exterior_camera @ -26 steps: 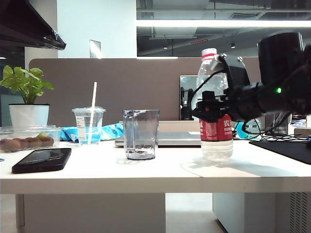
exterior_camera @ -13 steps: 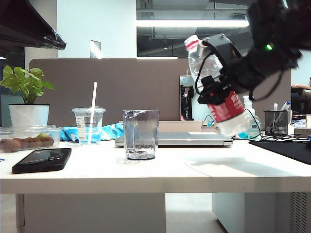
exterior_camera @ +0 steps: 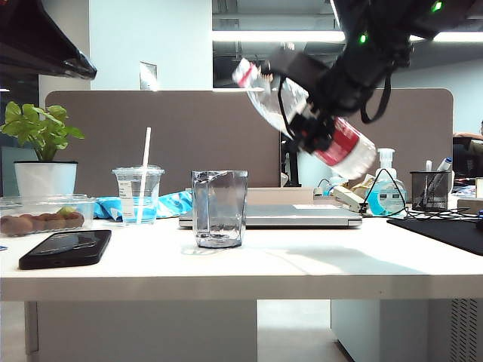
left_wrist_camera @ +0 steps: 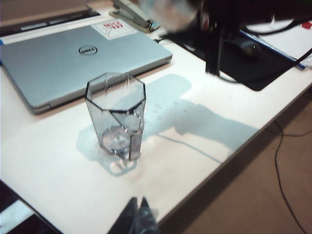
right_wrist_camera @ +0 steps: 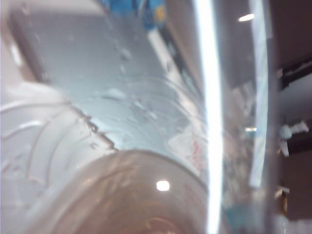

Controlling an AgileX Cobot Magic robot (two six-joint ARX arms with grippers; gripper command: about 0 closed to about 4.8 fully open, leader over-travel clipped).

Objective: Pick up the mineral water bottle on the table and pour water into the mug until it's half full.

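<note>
The mineral water bottle (exterior_camera: pixel 343 148) hangs in the air above the table (exterior_camera: pixel 302 264), to the upper right of the mug (exterior_camera: pixel 219 207). It is tilted steeply, with its red-ringed neck pointing up and left. My right gripper (exterior_camera: pixel 308 124) is shut on it at the red label. In the right wrist view the clear bottle wall (right_wrist_camera: pixel 122 146) fills the picture as a blur and hides the fingers. The mug (left_wrist_camera: pixel 117 114) stands upright on the table in front of the laptop. My left gripper (left_wrist_camera: pixel 139 214) hovers near the table's front edge, short of the mug, its tips together and empty.
A closed silver laptop (exterior_camera: pixel 294 215) lies behind the mug, with a stapler (left_wrist_camera: pixel 131 12) beyond it. A black phone (exterior_camera: pixel 64 249), a lidded cup with a straw (exterior_camera: pixel 138 194), a food box (exterior_camera: pixel 38 215) and a potted plant (exterior_camera: pixel 44 151) stand at the left. A pump bottle (exterior_camera: pixel 386 192), pen holder (exterior_camera: pixel 430 188) and black mat (exterior_camera: pixel 445 226) sit at the right.
My right arm has lifted the bottle off the table, carried it up and left toward the mug, and tipped its neck over to the left. The left gripper has stayed put.
</note>
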